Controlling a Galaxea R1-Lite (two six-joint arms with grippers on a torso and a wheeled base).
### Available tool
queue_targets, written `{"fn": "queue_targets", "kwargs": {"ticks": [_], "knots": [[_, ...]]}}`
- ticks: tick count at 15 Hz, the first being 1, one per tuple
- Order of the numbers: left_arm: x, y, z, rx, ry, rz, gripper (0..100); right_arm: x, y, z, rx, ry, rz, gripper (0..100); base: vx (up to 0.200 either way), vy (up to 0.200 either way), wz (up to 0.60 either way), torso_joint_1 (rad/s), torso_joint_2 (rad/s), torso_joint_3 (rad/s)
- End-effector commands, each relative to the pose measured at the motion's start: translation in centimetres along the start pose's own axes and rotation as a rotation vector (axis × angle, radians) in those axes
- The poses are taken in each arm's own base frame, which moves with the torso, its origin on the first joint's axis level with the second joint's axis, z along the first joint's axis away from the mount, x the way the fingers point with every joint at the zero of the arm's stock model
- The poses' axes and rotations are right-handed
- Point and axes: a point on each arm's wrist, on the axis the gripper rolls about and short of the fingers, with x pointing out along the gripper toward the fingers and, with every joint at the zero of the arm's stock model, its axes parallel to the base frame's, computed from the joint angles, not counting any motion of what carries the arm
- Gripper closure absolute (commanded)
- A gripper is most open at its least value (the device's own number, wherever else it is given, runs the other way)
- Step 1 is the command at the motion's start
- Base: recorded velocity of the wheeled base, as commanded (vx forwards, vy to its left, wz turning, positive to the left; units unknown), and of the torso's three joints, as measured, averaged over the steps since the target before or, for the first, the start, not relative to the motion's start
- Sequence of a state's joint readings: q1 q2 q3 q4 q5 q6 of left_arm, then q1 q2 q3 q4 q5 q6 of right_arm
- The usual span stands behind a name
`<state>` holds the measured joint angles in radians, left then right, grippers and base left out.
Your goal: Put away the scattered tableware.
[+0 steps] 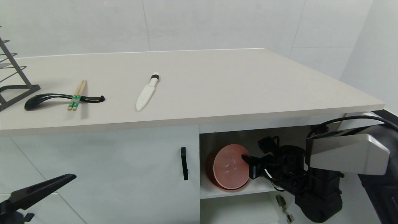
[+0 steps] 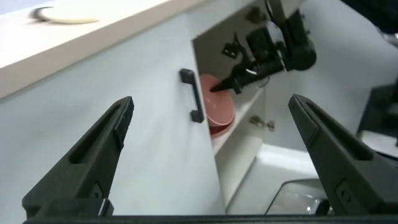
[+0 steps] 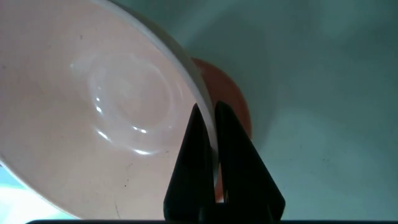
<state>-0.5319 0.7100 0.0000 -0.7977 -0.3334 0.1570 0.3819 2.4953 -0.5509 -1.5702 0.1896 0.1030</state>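
A pink bowl (image 1: 230, 166) (image 2: 217, 109) (image 3: 112, 106) stands tilted on its edge on the shelf (image 1: 217, 193) inside the open cupboard. My right gripper (image 1: 247, 160) (image 2: 225, 86) (image 3: 208, 115) is shut on the bowl's rim. A darker orange bowl (image 3: 235, 93) shows just behind it. On the countertop (image 1: 233, 84) lie a black ladle (image 1: 46, 99), a pair of wooden chopsticks (image 1: 77, 95) across its handle, and a white knife (image 1: 147, 91). My left gripper (image 1: 43, 188) (image 2: 210, 106) hangs open and holds nothing, low in front of the closed cupboard door.
A dark wire rack (image 1: 12, 74) stands at the counter's left end. The closed cupboard door has a black handle (image 1: 184, 163) (image 2: 193, 96) beside the open compartment. A hinge (image 1: 283, 202) sits below the shelf on the right.
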Motion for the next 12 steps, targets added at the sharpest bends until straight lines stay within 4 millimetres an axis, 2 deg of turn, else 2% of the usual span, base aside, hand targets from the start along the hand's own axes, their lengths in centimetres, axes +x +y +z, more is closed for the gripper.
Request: {"fn": "queue_targets", "kwargs": {"ticks": [1, 5, 9, 10, 12], "knots": [[-4.2, -1.4, -0.3, 0.025, -0.100, 0.155, 0, 0.3, -0.2, -0.3, 0.002, 0.002, -0.005, 100, 0.000, 0.000, 0.00, 0.000, 0.00, 0.000], [-5.9, -2.5, -1.2, -0.071, -0.135, 0.254, 0, 0.3, -0.2, -0.2, 0.001, -0.001, -0.005, 100, 0.000, 0.000, 0.00, 0.000, 0.00, 0.000], [-6.1, -2.7, -1.6, -0.116, -0.118, 0.314, 0, 0.0, 0.0, -0.6, 0.000, 0.016, -0.041, 100, 0.000, 0.000, 0.00, 0.000, 0.00, 0.000], [-6.1, -2.7, -1.7, -0.116, -0.115, 0.321, 0, 0.1, 0.0, -0.7, 0.000, 0.018, -0.052, 0, 0.000, 0.000, 0.00, 0.000, 0.00, 0.000], [-6.1, -2.7, -1.8, -0.119, -0.102, 0.336, 0, 0.2, -0.1, -1.0, 0.004, 0.025, -0.055, 0, 0.000, 0.000, 0.00, 0.000, 0.00, 0.000]]}}
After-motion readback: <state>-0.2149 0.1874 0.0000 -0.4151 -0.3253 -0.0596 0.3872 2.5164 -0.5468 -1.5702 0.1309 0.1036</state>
